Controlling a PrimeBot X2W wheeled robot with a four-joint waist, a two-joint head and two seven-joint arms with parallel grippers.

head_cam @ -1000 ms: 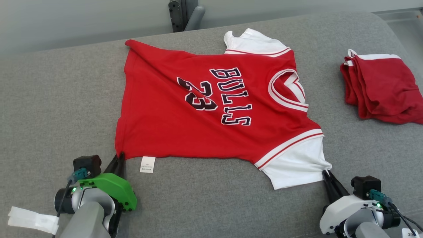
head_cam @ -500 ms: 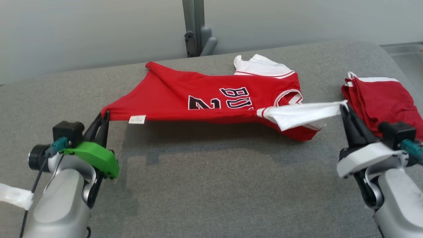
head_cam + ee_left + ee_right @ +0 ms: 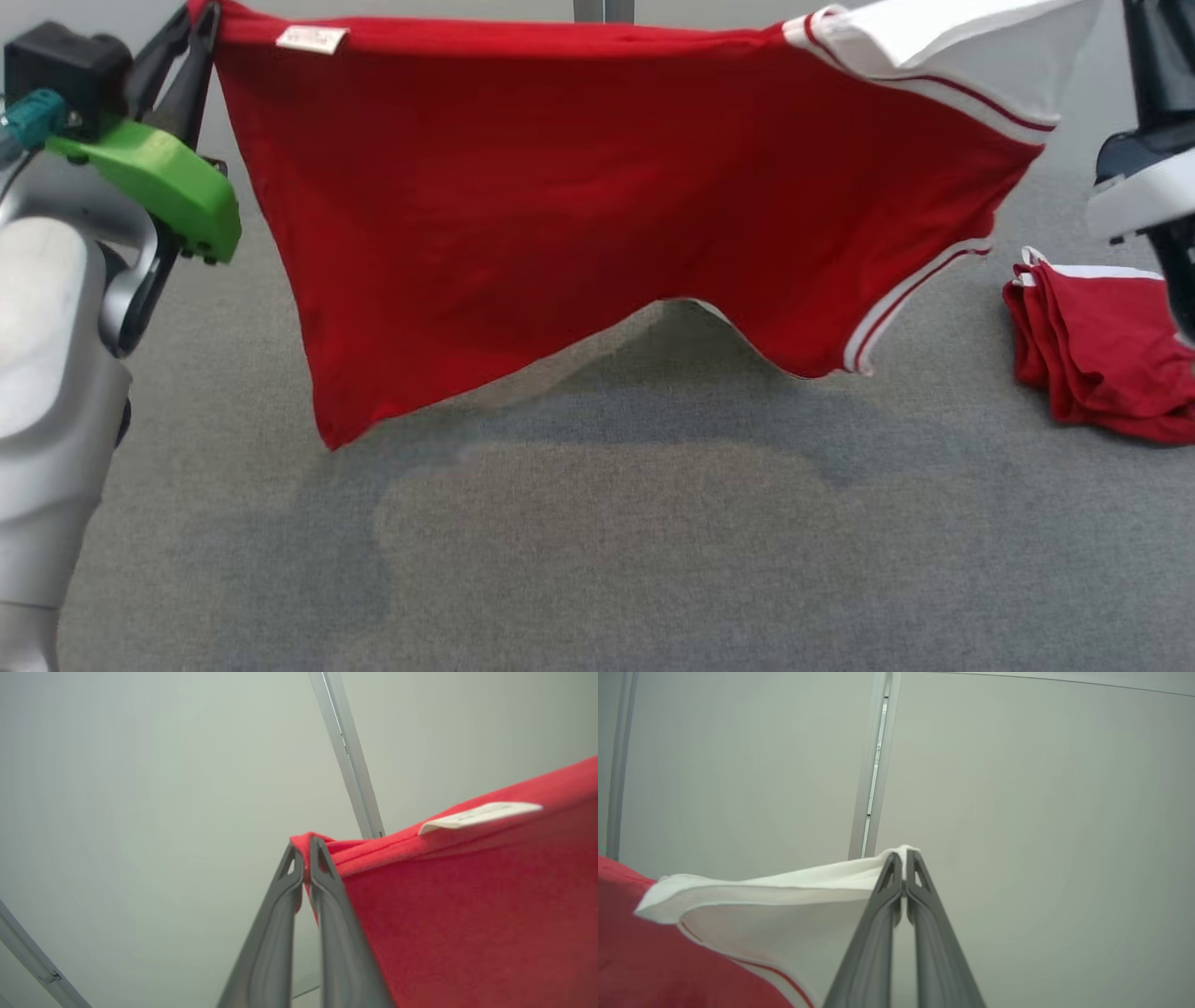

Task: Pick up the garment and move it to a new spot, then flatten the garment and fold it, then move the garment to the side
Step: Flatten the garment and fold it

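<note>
1 red garment [image 3: 597,187] is counted, with 1 white label [image 3: 313,38] and 1 white sleeve [image 3: 943,47] seen on it. 1 folded red pile [image 3: 1102,373] is counted on 1 grey bench [image 3: 597,560]. 2 hands are counted: 1 left hand [image 3: 306,847] and 1 right hand [image 3: 904,855].

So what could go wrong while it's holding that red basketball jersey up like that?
The left gripper and right gripper each pinch only a thin edge of the red-and-white jersey, so a corner might slip free. Its hanging end could brush the folded red garment on the grey surface when lowered.
</note>
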